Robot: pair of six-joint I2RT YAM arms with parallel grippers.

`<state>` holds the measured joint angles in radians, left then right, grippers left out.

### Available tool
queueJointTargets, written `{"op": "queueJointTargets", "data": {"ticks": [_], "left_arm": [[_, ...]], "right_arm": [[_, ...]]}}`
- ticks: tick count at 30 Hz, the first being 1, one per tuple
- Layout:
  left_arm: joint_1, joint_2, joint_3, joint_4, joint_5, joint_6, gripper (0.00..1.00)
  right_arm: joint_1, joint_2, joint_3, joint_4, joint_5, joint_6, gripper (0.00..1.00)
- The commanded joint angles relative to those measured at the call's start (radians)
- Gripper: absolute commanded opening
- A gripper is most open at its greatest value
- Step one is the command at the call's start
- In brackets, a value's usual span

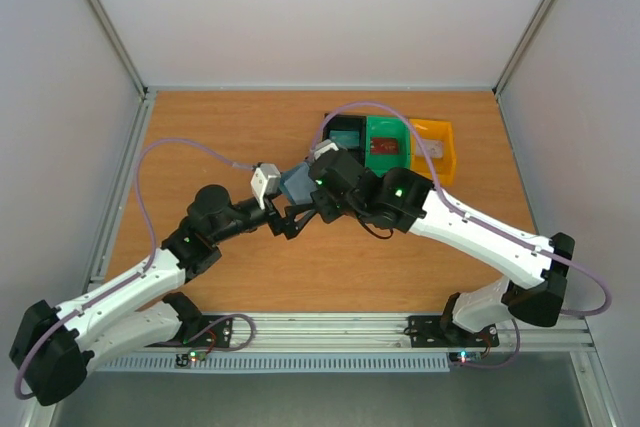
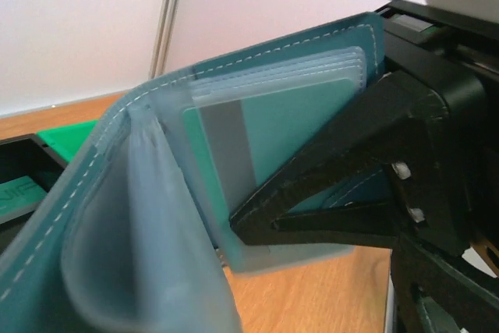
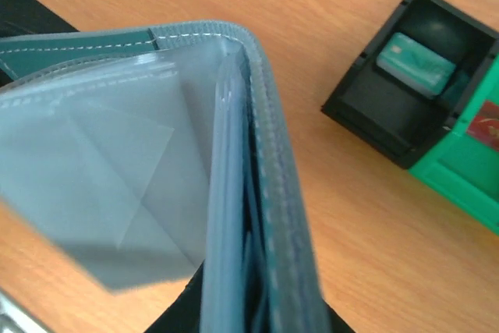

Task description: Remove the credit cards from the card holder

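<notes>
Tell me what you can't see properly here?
- Top view: card holder between left gripper and right gripper; whether either is open is hidden.
- Left wrist: print on teal card clouded by its sleeve.
- Right wrist: red card cut off by the right edge; holder blurred, too close.

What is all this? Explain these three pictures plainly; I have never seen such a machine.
Two white robot arms are bolted to a wooden table; one picture looks down from above, the others from a camera on each wrist. The left claw and right claw meet at a soft blue-grey bifold card holder, opened, one teal card in its clear pocket. Behind stand a black plastic bin, a green bin and a yellow bin; a red card lies in the green one.
</notes>
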<state>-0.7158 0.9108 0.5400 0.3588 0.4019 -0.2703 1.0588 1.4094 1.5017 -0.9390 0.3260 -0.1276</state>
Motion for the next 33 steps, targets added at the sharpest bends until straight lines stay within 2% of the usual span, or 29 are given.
{"op": "queueJointTargets", "data": {"ticks": [1,3,7,8,12,19,24,27,29,33], "left_arm": [[-0.007,-0.001,-0.019,0.012,-0.051,0.035,0.99],[-0.007,-0.004,-0.021,0.012,-0.061,0.037,0.92],[-0.002,-0.03,-0.034,0.017,-0.033,0.044,0.6],[0.0,-0.036,-0.038,0.021,-0.016,0.047,0.52],[0.004,-0.045,-0.043,0.039,0.025,0.035,0.33],[0.02,-0.058,-0.044,0.041,0.08,0.029,0.02],[0.021,-0.069,-0.04,0.07,0.211,0.081,0.0],[0.024,-0.08,-0.044,0.101,0.337,0.073,0.0],[0.023,-0.085,-0.043,0.101,0.412,0.063,0.0],[0.037,-0.093,-0.042,0.071,0.435,0.041,0.0]], "right_arm": [[0.023,0.029,0.063,-0.089,0.154,0.001,0.01],[0.024,0.02,0.054,-0.072,0.108,-0.039,0.01],[0.008,-0.093,-0.036,0.009,0.03,-0.14,0.01],[-0.007,-0.128,-0.061,0.028,-0.026,-0.167,0.01],[-0.051,-0.237,-0.15,0.083,-0.357,-0.28,0.01],[-0.131,-0.385,-0.242,0.097,-0.731,-0.358,0.01],[-0.214,-0.433,-0.319,0.143,-0.896,-0.364,0.05],[-0.342,-0.464,-0.397,0.2,-1.064,-0.35,0.15],[-0.382,-0.464,-0.418,0.206,-1.087,-0.354,0.23],[-0.417,-0.459,-0.436,0.181,-1.088,-0.385,0.35]]}}
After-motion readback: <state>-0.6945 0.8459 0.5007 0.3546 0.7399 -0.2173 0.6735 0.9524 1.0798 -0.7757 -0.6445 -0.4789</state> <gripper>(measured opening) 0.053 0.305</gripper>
